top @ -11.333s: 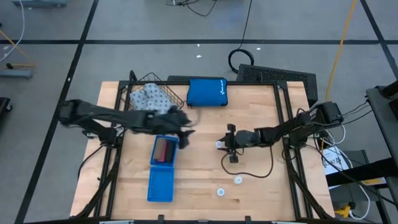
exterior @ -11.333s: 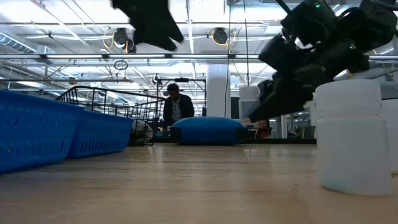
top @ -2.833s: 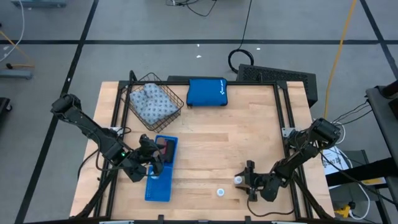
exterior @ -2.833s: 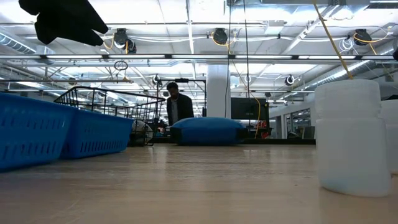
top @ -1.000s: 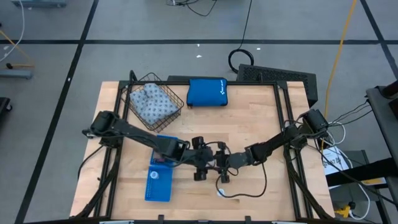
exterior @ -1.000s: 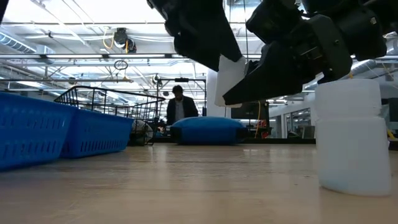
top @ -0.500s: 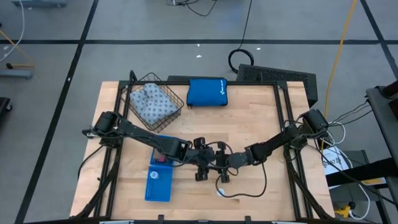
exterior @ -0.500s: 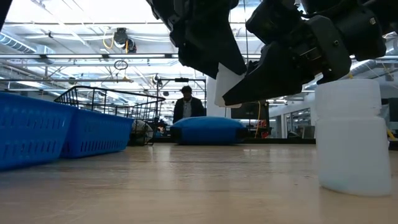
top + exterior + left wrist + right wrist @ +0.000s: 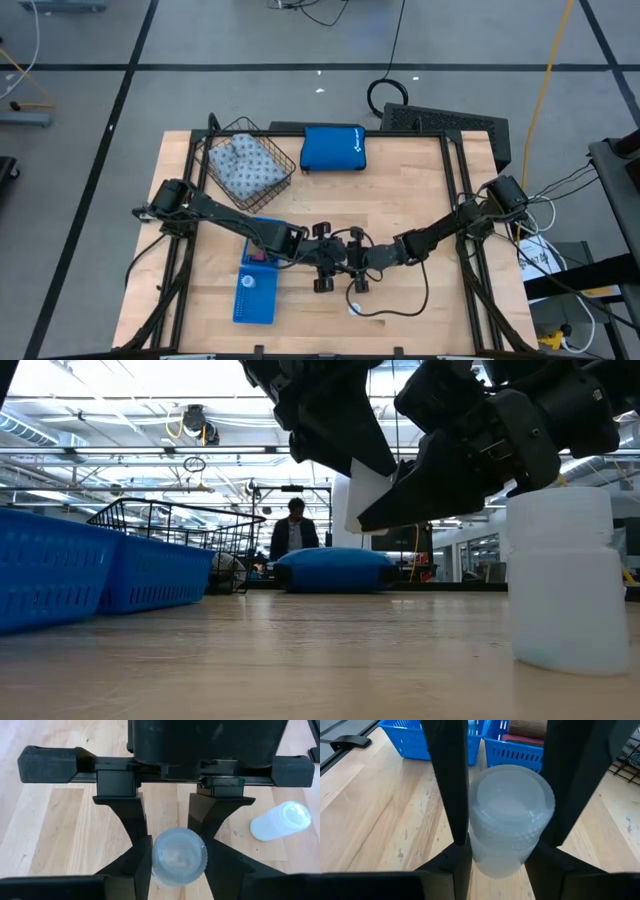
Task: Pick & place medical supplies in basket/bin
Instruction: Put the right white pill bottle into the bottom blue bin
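Two grippers of mine meet at the middle of the table.

High view: my left gripper (image 9: 322, 266) and my right gripper (image 9: 358, 270) sit tip to tip at frame centre. The wire basket (image 9: 213, 143), upper left, holds the fabric pack (image 9: 245, 168). The blue zip pouch (image 9: 333, 148) lies just right of the basket. The blue tray (image 9: 272, 300), lower left, carries one white bottle (image 9: 248, 283) in its lower compartment. Another white bottle stands on the wood below my grippers.

Low view: both grippers hang at the top, the held white bottle (image 9: 368, 485) showing between them. Another white bottle stands at far right, the tray at far left. A person (image 9: 294, 532) stands in the room behind.

Left wrist view: my left fingers (image 9: 137, 865) pinch the held bottle at bottom centre. Another bottle stands at right.

Right wrist view: my right fingers (image 9: 455, 865) pinch the same held bottle at centre. The tray at the top holds the brown roll (image 9: 527, 727) above the pink roll (image 9: 522, 739).
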You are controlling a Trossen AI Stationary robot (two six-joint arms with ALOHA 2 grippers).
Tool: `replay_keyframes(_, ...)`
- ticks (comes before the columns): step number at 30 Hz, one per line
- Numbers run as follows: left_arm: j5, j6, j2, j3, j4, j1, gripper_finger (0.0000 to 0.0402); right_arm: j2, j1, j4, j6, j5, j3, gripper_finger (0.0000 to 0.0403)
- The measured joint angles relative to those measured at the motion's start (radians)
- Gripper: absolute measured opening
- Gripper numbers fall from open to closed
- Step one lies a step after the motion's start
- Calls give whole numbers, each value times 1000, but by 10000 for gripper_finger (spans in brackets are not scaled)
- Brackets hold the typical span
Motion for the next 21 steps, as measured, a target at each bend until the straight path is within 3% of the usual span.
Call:
replay_keyframes(8, 2, -1, -3, 0, 1, 1, 178, 0, 0, -16, -1, 0, 0, 143)
replay_keyframes(14, 14, -6, -29, 0, -30, 2, 133, 0, 0, -13, -1, 0, 0, 161)
replay_keyframes(21, -62, -30, -110, 0, -137, -12, 133, 0, 1, -4, 56, -8, 0, 191)
